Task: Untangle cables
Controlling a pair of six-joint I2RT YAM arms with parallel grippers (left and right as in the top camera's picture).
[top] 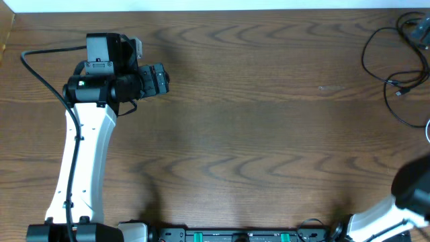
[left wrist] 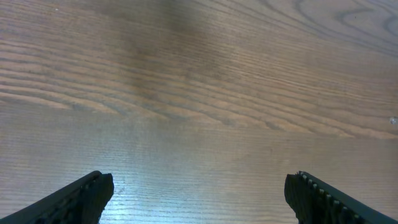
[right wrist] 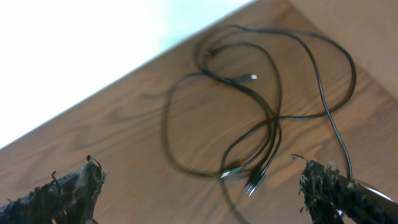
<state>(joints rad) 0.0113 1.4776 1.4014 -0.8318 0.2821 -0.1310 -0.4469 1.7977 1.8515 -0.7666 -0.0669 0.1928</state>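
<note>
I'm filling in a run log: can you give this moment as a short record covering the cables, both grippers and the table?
cables: black, looped and crossing, near the table edge, top right in the overhead view
left gripper: open, empty, over bare wood
right gripper: open, empty, cables ahead of it
table: brown wood grain
task: not yet untangled
</note>
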